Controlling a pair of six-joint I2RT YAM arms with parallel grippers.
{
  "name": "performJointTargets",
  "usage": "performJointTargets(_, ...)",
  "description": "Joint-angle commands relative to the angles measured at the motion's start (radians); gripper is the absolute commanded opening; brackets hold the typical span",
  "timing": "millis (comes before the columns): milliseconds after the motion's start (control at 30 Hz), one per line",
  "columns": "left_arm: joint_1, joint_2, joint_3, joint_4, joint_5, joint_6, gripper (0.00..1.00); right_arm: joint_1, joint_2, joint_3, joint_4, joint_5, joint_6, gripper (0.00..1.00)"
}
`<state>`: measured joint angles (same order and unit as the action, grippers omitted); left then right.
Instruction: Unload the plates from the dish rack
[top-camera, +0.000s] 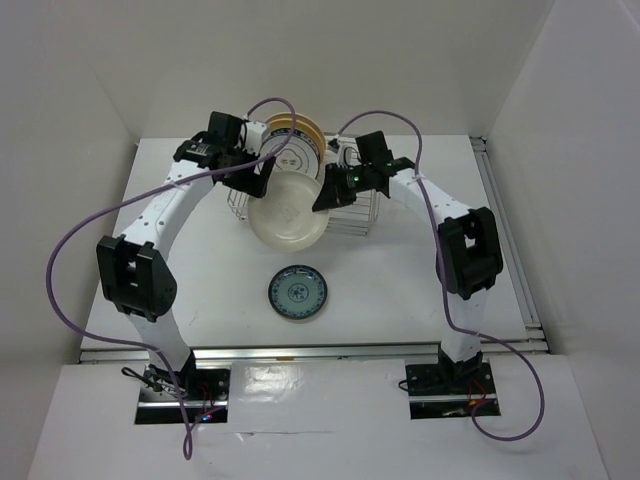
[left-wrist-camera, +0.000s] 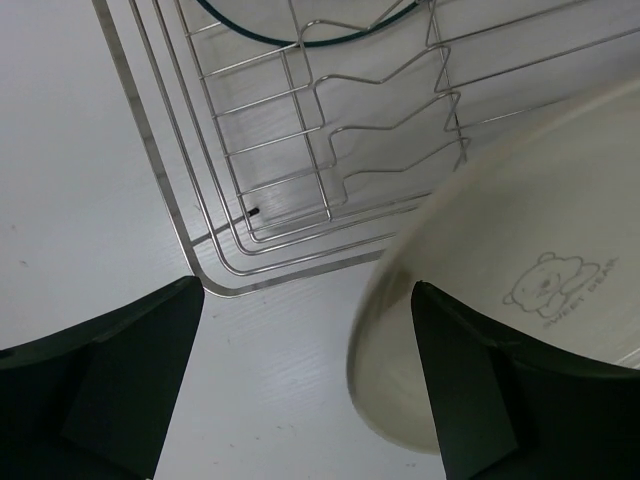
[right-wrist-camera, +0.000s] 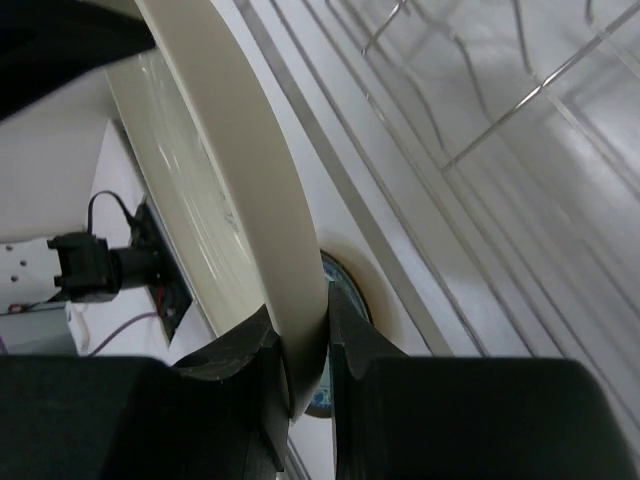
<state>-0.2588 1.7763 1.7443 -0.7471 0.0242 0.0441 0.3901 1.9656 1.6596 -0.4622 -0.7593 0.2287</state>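
We find the dish rack (top-camera: 352, 214) just beyond and beneath both pincers. The right pincer (right-wrist-camera: 303, 352) is closed on the rim of the large cream plate (top-camera: 288, 212). The left pincer (left-wrist-camera: 305, 385) stands wide open, gripping nothing, with that plate beside one finger. The small blue-patterned plate (top-camera: 298, 293) lies well short of both pincers, toward the bases.

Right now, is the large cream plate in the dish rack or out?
Out. The cream plate, rim pinched in the right jaws, is outside the dish rack's corner, over table.
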Motion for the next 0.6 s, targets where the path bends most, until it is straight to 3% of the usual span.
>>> performJointTargets(0,0.013,-0.015,0.008,-0.004,0.054,-0.023,0.97,0.004,-0.092,-0.081,0.120,-0.122,0.014,0.00)
performJointTargets(167,0.052,-0.038,-0.034,-0.015,0.318,-0.007,0.72,0.004,-0.103,-0.176,0.174,-0.143,0.035,0.00)
performJointTargets(300,0.052,-0.029,-0.043,-0.075,0.463,0.040,0.65,0.013,-0.103,-0.176,0.206,-0.210,0.035,0.00)
performJointTargets(567,0.095,-0.041,-0.088,-0.098,0.555,0.059,0.68,0.013,-0.113,-0.176,0.217,-0.221,0.011,0.00)
